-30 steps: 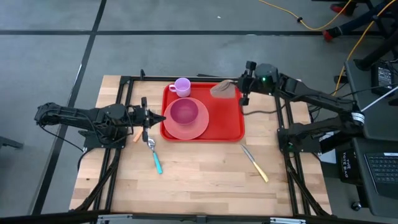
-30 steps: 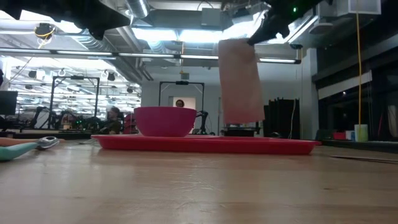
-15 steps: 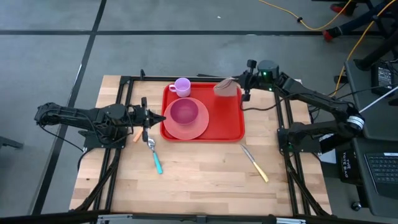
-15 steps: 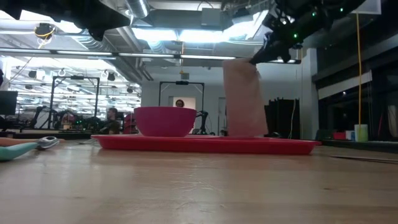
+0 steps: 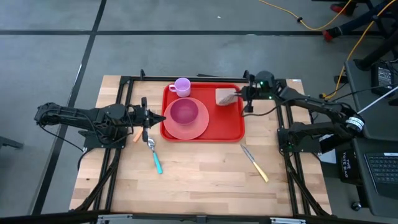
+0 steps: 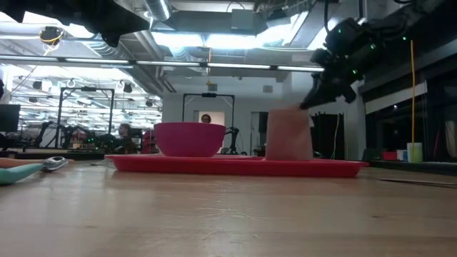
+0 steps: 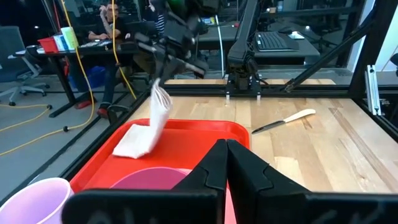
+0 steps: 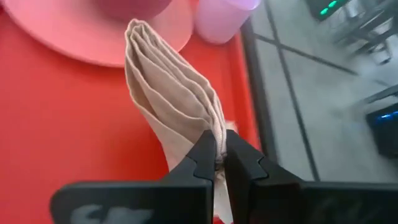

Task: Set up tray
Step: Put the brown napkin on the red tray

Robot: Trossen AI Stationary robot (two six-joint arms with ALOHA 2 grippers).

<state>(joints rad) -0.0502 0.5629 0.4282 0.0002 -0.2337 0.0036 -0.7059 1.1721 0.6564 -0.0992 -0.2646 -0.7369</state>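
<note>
The red tray (image 5: 231,124) lies mid-table and holds a pink plate (image 5: 198,129) with a magenta bowl (image 5: 185,112) and a lilac cup (image 5: 182,86). A folded beige napkin (image 5: 225,96) is at the tray's far right corner, where my right gripper (image 5: 240,96) is shut on it. In the low view the napkin (image 6: 288,135) stands on the tray (image 6: 235,165) below that gripper (image 6: 314,101). My left gripper (image 5: 160,117) waits shut at the tray's left rim, touching nothing. My right gripper pinches the napkin's bunched upper end (image 8: 216,134) between its two fingers, several folded layers together. The fingers come from the table's right, slanting down. The napkin hangs slack below them, and its lower end (image 7: 134,144) rests on the tray floor.
A spoon with a teal handle (image 5: 153,155) and a small orange piece (image 5: 137,135) lie on the wood near the tray's near left corner. A knife with a yellow handle (image 5: 255,163) lies off its near right corner. Black frame rails run along both table sides.
My right gripper has come down toward the tray's far right corner, still shut on the napkin. The napkin, which hung clear above the tray, now has its lower end on the tray floor, and its hanging part has shortened.
</note>
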